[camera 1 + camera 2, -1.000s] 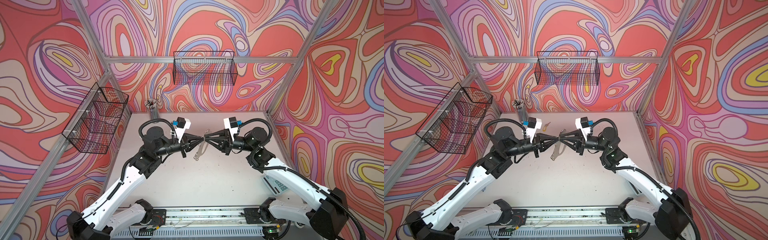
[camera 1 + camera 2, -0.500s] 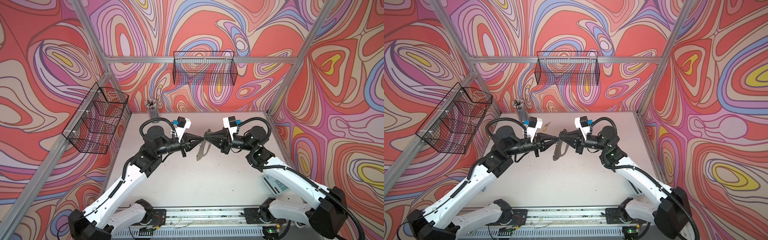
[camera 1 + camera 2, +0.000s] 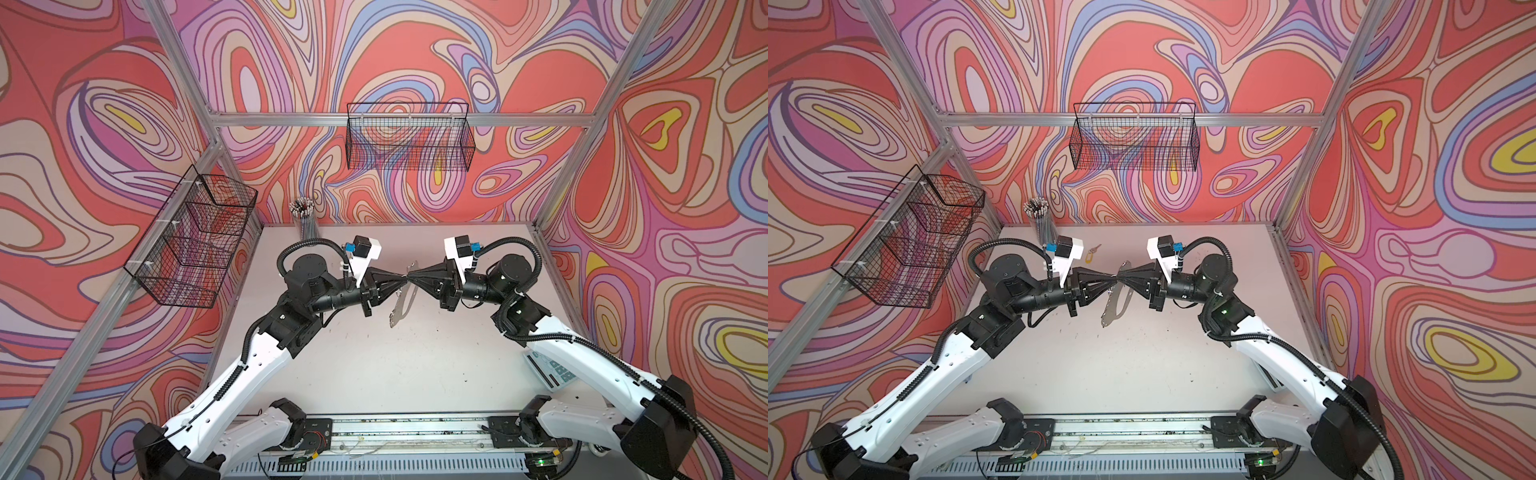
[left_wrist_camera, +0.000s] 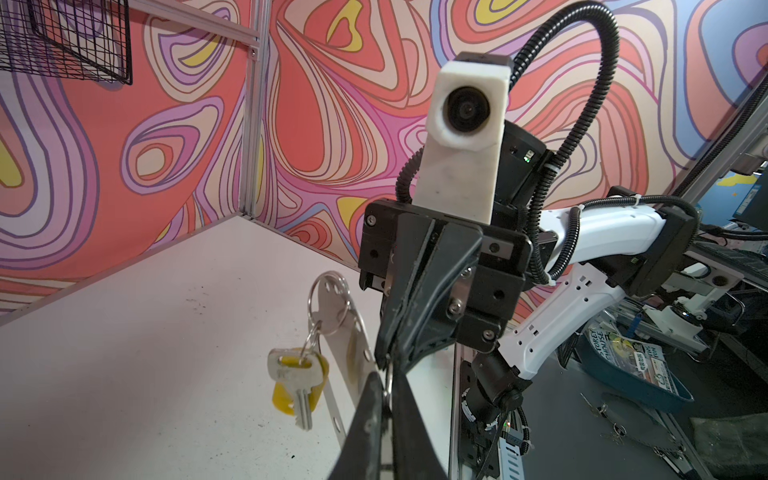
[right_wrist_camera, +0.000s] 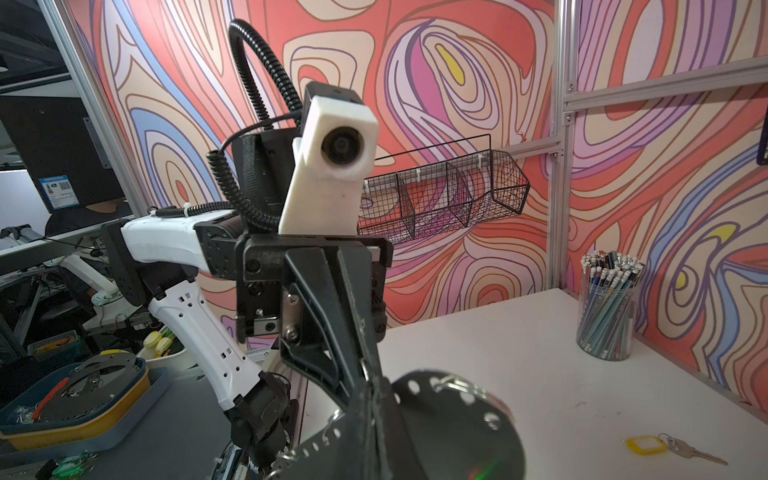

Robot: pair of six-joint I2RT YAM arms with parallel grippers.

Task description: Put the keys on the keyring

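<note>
The keyring (image 3: 401, 305) (image 3: 1115, 307), a flat silvery plate with holes and small wire rings, hangs edge-on above the table's middle. Both grippers meet tip to tip at its upper end. My left gripper (image 3: 400, 277) (image 4: 384, 376) is shut on a small wire ring at the plate's edge (image 4: 332, 299). My right gripper (image 3: 410, 277) (image 5: 374, 384) is shut on the plate (image 5: 457, 428) itself. One key with a yellow tag (image 4: 291, 378) dangles from a ring on the plate. A second key with a yellow tag (image 3: 1091, 254) (image 5: 648, 446) lies on the table at the back.
A clear cup of pencils (image 3: 303, 218) stands at the back left corner. Wire baskets hang on the back wall (image 3: 409, 137) and the left wall (image 3: 195, 241). A small grey device (image 3: 552, 370) lies under the right arm near the table's right edge.
My right gripper has closed onto the plate. The plate still hangs at much the same slant between the two grippers. The arms have barely shifted.
</note>
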